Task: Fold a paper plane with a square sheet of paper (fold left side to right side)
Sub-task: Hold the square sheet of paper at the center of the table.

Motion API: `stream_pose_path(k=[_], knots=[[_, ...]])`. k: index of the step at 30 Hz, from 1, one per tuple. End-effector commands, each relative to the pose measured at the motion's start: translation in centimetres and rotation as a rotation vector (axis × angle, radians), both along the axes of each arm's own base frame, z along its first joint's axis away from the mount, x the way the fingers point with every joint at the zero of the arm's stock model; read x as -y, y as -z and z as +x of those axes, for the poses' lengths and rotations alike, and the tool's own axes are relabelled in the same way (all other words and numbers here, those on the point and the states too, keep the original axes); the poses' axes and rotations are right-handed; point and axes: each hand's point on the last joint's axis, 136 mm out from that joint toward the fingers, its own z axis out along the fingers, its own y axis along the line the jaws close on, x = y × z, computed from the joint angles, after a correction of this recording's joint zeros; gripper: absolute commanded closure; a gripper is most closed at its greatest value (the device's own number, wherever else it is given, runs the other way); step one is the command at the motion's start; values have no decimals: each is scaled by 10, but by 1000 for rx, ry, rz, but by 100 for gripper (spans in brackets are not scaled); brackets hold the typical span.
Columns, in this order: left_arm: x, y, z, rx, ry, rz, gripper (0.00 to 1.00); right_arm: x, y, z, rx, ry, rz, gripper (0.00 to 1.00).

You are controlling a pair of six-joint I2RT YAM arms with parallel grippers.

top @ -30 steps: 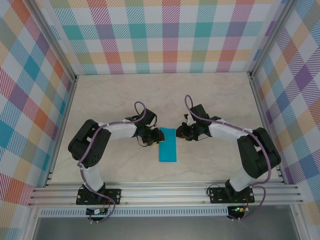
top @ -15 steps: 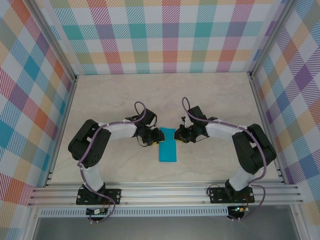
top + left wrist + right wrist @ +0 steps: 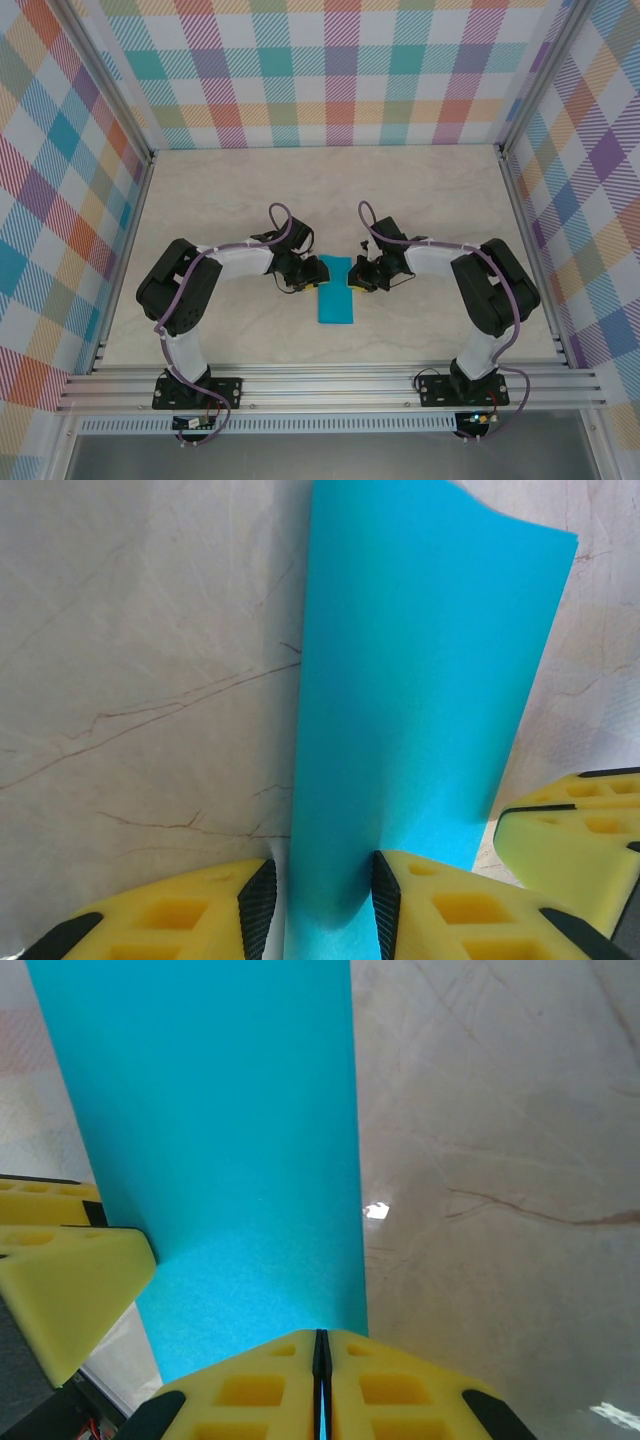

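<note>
The square sheet of paper (image 3: 337, 298) lies on the table folded into a narrow turquoise strip (image 3: 420, 680) (image 3: 220, 1140), its far end slightly lifted. My left gripper (image 3: 308, 276) (image 3: 320, 910) sits at the strip's left edge. Its jaws stand apart, with the paper's edge running through the gap and one fingertip (image 3: 385, 895) resting on the sheet. My right gripper (image 3: 353, 277) (image 3: 321, 1360) is at the strip's right edge, shut, with a thin blue sliver of paper between its pads. Each wrist view shows the other gripper's yellow finger (image 3: 570, 820) (image 3: 60, 1280) close by.
The pale marbled tabletop (image 3: 250, 190) stretches bare behind and beside the arms. Plaid walls (image 3: 340, 70) close in three sides, and an aluminium rail (image 3: 330, 385) runs along the near edge by the arm bases.
My right gripper has come down at the paper's right edge and closed a little further, its elbow swinging inward. The left arm and the paper have stayed put.
</note>
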Motion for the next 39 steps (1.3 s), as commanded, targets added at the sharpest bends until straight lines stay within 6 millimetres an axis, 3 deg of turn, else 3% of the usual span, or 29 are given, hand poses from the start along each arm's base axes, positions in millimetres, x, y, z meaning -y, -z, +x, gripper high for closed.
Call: stream_pose_path(k=[1,16,34,39], knots=[[-5,41,-19,-53,29,102,63,-1,5,0,-10,-11,-22,89],[-5,31,-16,-28,34,103,63,18,28,-9,-55,-19,-143,89],[-27,-34,-4,105,47,154,46,22,43,-13,-91,-18,-178,89],[-8,-56,-6,136,74,23,50,21,42,-12,-89,-17,-175,89]])
